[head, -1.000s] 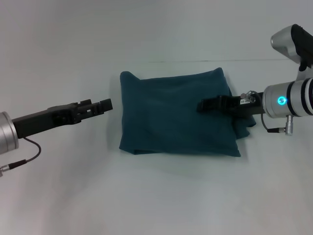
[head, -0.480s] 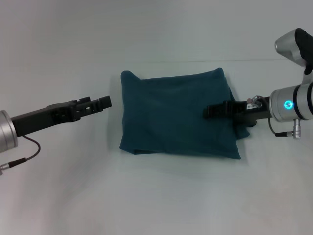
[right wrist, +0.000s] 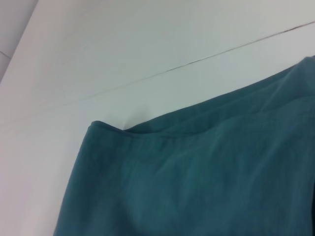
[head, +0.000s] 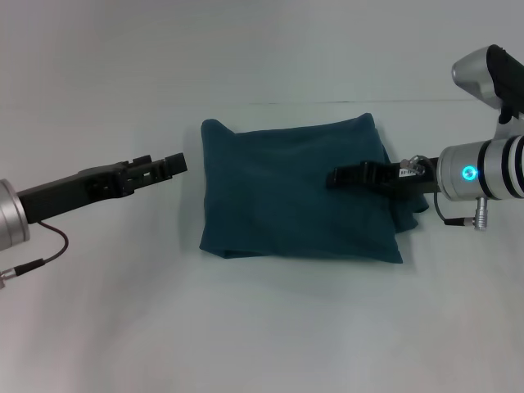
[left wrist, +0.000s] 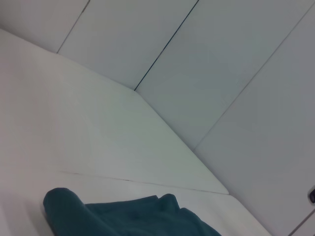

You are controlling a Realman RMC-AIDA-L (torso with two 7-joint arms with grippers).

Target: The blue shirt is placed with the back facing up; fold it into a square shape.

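The blue shirt (head: 299,192) lies folded into a rough rectangle in the middle of the white table, plain side up, no lettering showing. Its right edge bulges out in a loose fold (head: 409,214). My right gripper (head: 334,176) reaches in from the right and sits over the right part of the shirt, low above or on the cloth. My left gripper (head: 178,165) hovers over bare table just left of the shirt's left edge, apart from it. The left wrist view shows a shirt corner (left wrist: 74,209); the right wrist view shows the shirt's far edge (right wrist: 197,167).
The white table (head: 262,327) runs all around the shirt. A thin seam (head: 327,102) crosses the table just behind the shirt. White wall panels (left wrist: 221,73) rise beyond the table in the left wrist view.
My right gripper drew back to the right and toward me half a second ago, then moved left again over the shirt. My left gripper rose slightly. The shirt has not moved.
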